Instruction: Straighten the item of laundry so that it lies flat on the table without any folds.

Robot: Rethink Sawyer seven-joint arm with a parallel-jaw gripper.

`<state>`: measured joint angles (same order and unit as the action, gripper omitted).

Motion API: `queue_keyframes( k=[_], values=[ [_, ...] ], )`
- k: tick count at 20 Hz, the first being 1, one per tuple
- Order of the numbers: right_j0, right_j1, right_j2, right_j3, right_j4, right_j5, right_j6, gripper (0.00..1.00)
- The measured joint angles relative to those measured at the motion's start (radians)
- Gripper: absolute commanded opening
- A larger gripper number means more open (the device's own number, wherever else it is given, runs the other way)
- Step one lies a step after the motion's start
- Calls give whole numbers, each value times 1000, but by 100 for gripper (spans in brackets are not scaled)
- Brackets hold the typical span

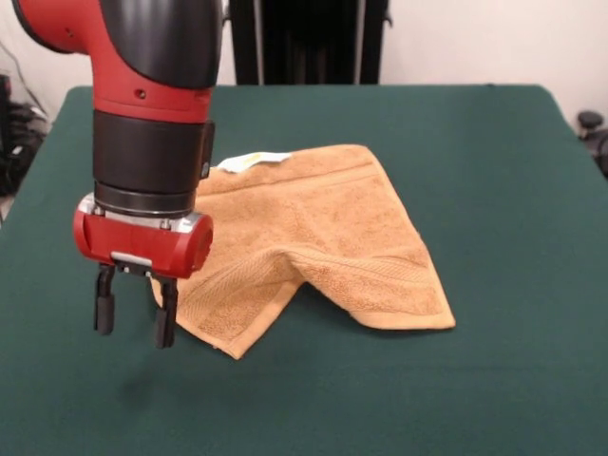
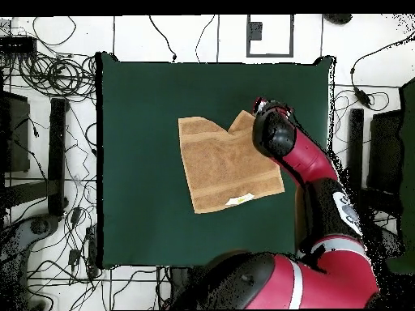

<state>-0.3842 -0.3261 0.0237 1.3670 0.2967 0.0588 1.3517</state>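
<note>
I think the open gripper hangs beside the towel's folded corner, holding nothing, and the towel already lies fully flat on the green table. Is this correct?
Not quite. The towel is not flat: the front view shows a fold raised along its near edge, with one corner turned over. The rest is right: the gripper hangs open beside that corner, holding nothing, above the green table.

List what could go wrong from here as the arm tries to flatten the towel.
1. The open gripper hangs beside the towel, not over it; closing there would likely grab nothing.
2. The near edge is folded into a notch between two corners; pulling one corner may drag the whole towel across the table rather than unfold it.
3. The arm hides part of the towel's side edge from above, making aiming harder.
</note>
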Motion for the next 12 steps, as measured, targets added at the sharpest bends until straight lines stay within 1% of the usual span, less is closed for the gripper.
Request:
queue_keyframes(
  k=[9, 12],
  values=[
    [-1, 3, 1, 6, 0, 1, 0, 100],
    [-1, 3, 1, 6, 3, 20, 0, 100]
  ],
)
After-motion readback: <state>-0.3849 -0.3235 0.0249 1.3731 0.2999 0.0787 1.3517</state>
